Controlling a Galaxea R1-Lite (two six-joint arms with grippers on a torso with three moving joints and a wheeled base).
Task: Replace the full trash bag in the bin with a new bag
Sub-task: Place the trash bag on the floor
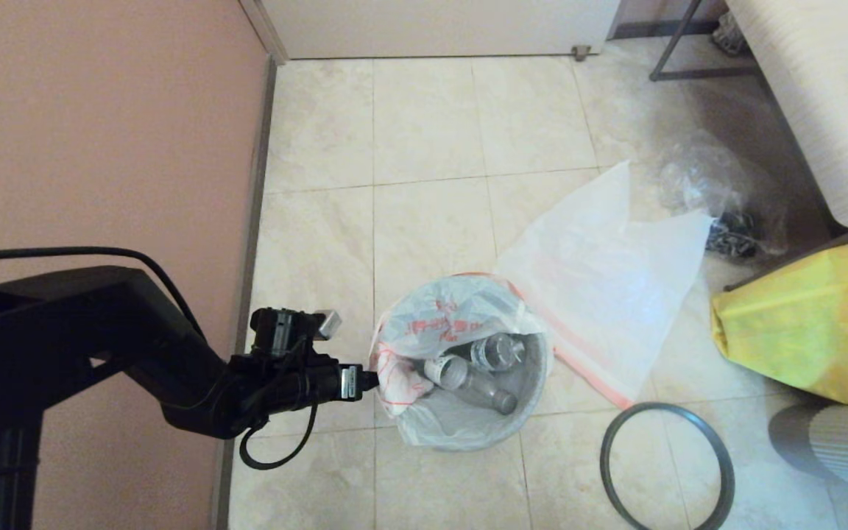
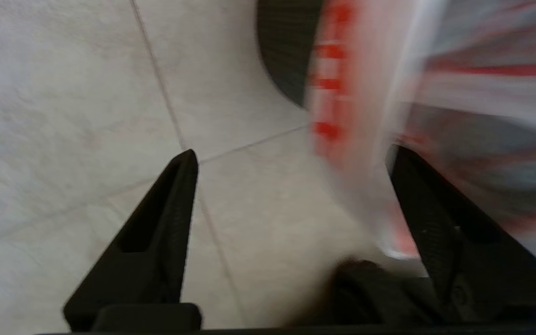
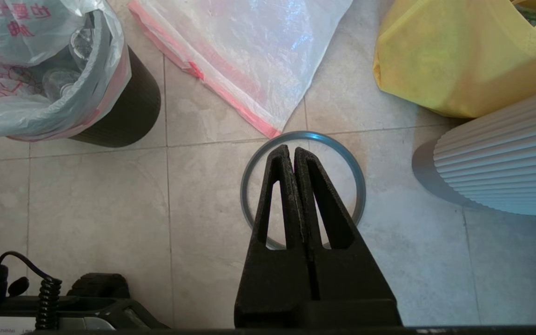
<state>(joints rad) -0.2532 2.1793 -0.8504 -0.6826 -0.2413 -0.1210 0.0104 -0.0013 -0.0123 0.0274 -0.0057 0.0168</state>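
The full trash bag (image 1: 447, 324), thin white plastic with red print and clear bottles inside, sits in the dark round bin (image 3: 130, 107). My left gripper (image 1: 374, 380) is at the bag's left edge, low beside the bin. In the left wrist view it (image 2: 293, 152) stands open, with blurred bag film (image 2: 365, 139) lying against one finger (image 2: 435, 218) and not pinched. The new bag (image 1: 601, 287), milky white with an orange-pink hem, lies flat on the floor right of the bin. My right gripper (image 3: 291, 150) is shut and empty, hovering over the grey hoop rim (image 3: 303, 139).
The hoop rim (image 1: 665, 467) lies on the tiles at front right. A yellow bag (image 1: 799, 324) and a ribbed white object (image 1: 836, 442) crowd the right side. A crinkled clear bag (image 1: 704, 184) lies behind. The pink wall (image 1: 100, 147) runs close on the left.
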